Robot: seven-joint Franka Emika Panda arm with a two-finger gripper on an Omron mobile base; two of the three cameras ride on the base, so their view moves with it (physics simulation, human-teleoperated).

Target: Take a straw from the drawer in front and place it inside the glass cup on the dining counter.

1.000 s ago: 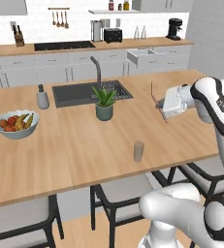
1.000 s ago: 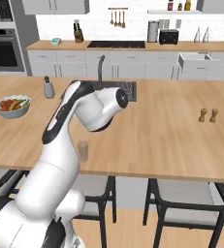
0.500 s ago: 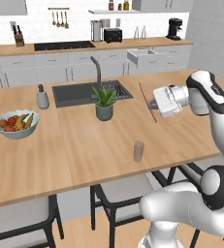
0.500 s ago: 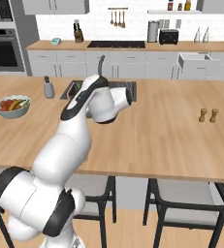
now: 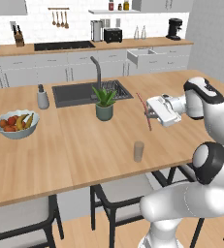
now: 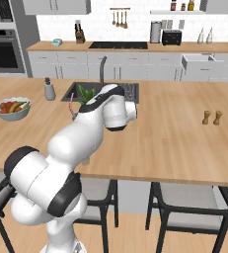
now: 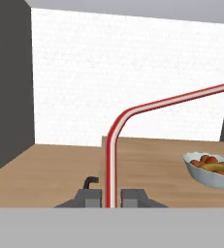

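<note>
My gripper (image 5: 151,113) hangs above the dining counter (image 5: 74,145), shut on the straw (image 5: 143,110), a thin red stick that slants from upper left to lower right. In the hand view the straw (image 7: 111,160) rises from between the two fingertips (image 7: 91,196) and bends off to the right. The glass cup (image 5: 139,151) stands upright near the counter's front edge, below and slightly left of my gripper and apart from it. From the right base view a short piece of the straw (image 6: 71,105) shows left of my arm. The drawer (image 5: 141,54) stands open in the back cabinets.
A plant pot (image 5: 104,109) stands left of my gripper by the sink (image 5: 82,93) and tall faucet (image 5: 98,70). A dispenser bottle (image 5: 43,98) and fruit bowl (image 5: 16,125) are at the left. Two shakers (image 6: 211,117) sit at the right. Stools (image 5: 123,193) stand under the front edge.
My arm has swung left over the counter, carrying the straw toward the plant and the glass cup. The grip on the straw has stayed shut.
</note>
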